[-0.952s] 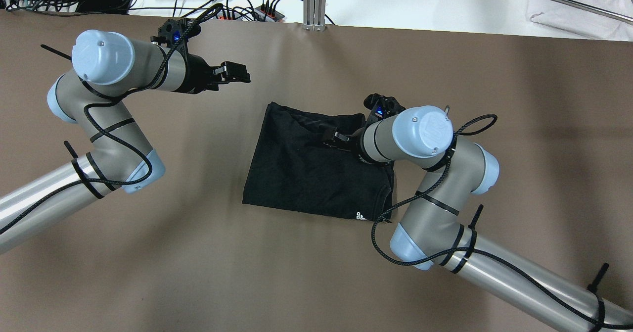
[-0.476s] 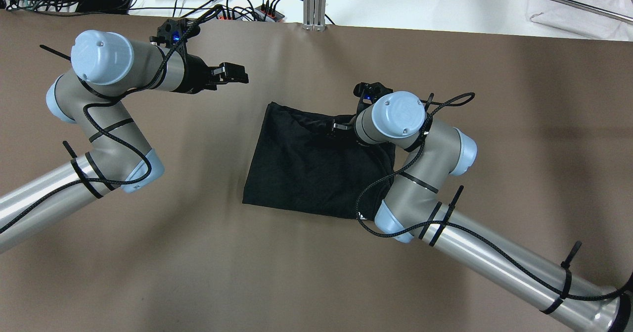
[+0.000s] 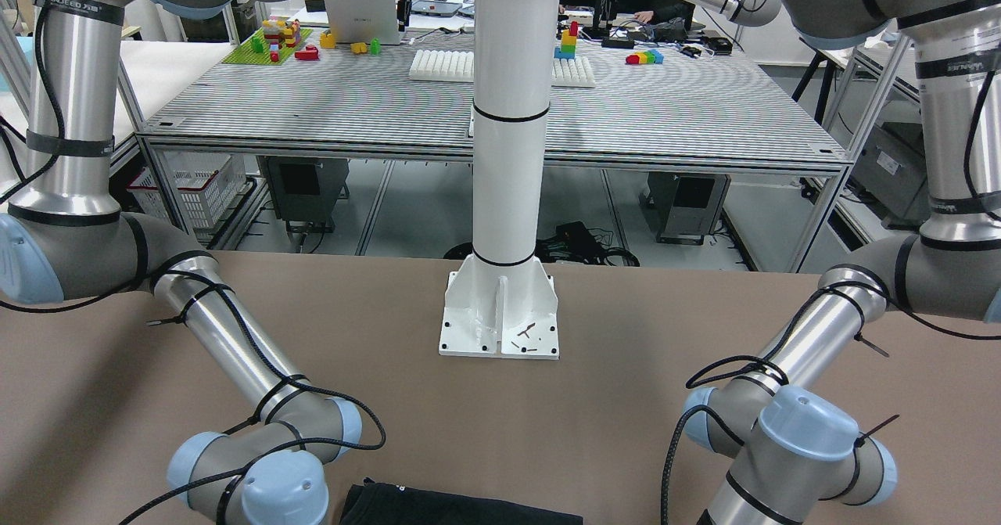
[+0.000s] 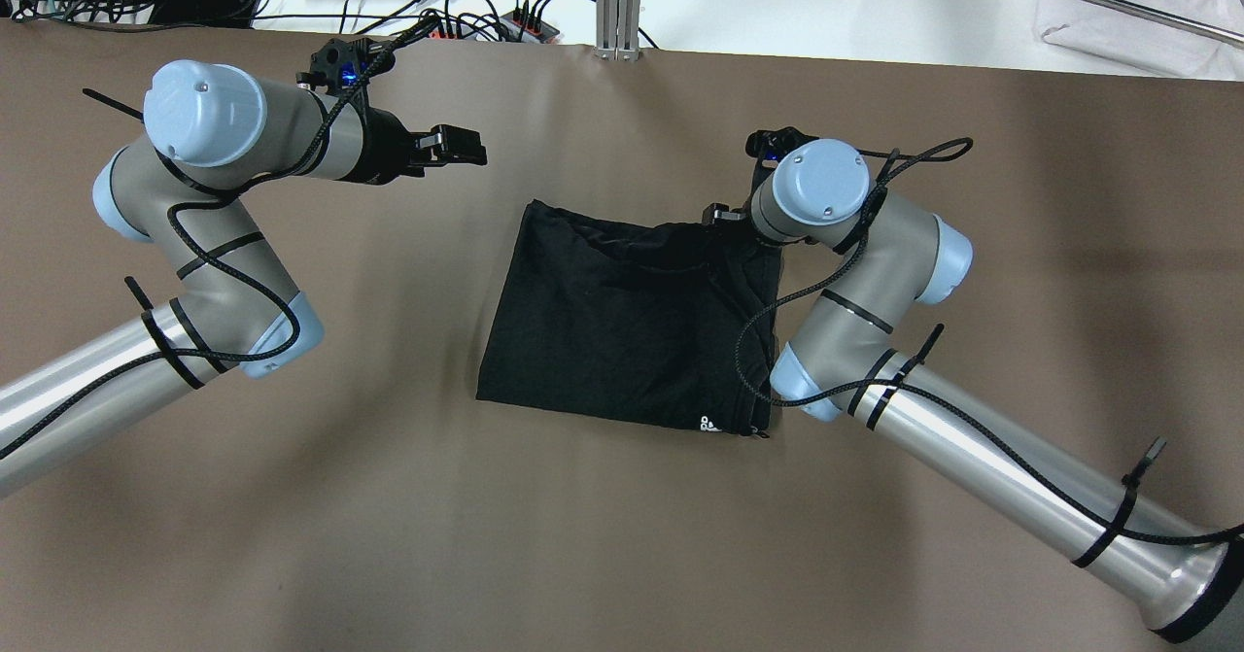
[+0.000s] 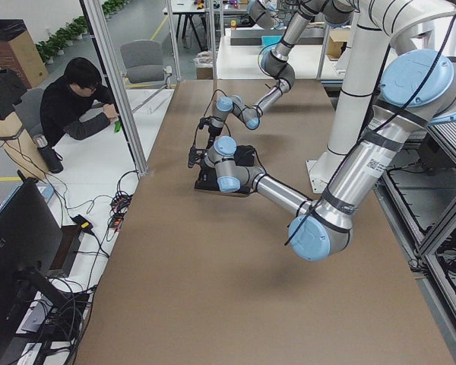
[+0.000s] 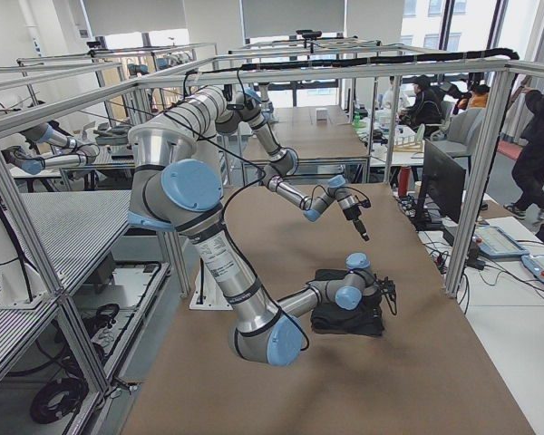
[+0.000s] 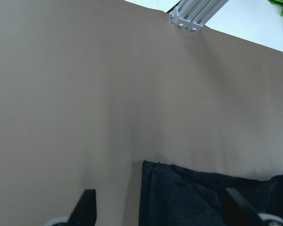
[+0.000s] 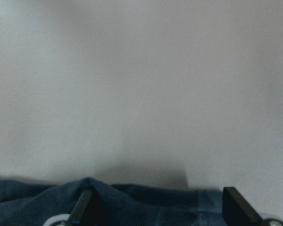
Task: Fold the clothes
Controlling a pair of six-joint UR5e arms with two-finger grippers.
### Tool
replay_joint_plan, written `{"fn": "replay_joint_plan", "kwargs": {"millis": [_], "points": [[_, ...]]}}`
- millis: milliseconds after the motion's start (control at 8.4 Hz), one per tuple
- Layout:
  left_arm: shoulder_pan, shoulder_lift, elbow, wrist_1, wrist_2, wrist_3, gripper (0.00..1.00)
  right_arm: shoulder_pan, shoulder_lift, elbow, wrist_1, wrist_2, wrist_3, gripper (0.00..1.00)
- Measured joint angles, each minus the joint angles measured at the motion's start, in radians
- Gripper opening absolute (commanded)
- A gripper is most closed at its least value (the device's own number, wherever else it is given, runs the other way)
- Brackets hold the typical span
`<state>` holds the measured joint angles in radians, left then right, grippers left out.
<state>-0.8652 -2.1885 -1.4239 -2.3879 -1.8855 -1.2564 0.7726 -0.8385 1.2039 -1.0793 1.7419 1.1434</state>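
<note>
Black garment (image 4: 622,317) lies folded to a rough rectangle at centre of the brown table (image 4: 389,535), far edge bunched. The right gripper (image 4: 721,215) is at its far-right corner w/ jaws apart and nothing clamped, and the left gripper (image 4: 466,145) hangs well clear beyond the far-left corner, likewise released. Risk (judgement): closing on the bunched corner may catch one layer only, or too many, so a pull would undo the fold or drag the whole stack; the right arm's black cable (image 4: 753,341) loops over the garment's right edge and could snag it. Markings: small white logo (image 4: 709,424) at near-right corner, no text legible; "HUAWEI" on the monitor (image 5: 7,251) beside the table.
</note>
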Motion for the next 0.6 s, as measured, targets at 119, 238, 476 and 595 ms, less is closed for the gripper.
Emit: {"fn": "replay_joint_plan", "kwargs": {"millis": [119, 238, 476, 595], "points": [[0.000, 0.000, 0.006, -0.002, -0.001, 0.000, 0.94, 0.039, -0.001, -0.014, -0.003, 0.008, -0.038, 0.94], [0.000, 0.000, 0.010, -0.009, -0.002, 0.000, 0.94, 0.088, -0.005, -0.020, -0.011, 0.036, -0.086, 0.94], [0.001, 0.002, 0.013, -0.021, -0.001, 0.001, 0.94, 0.210, -0.024, -0.023, -0.049, 0.127, -0.236, 0.94], [-0.001, 0.002, 0.013, -0.022, 0.002, 0.008, 0.94, 0.268, -0.039, -0.022, -0.078, 0.162, -0.333, 0.94]]}}
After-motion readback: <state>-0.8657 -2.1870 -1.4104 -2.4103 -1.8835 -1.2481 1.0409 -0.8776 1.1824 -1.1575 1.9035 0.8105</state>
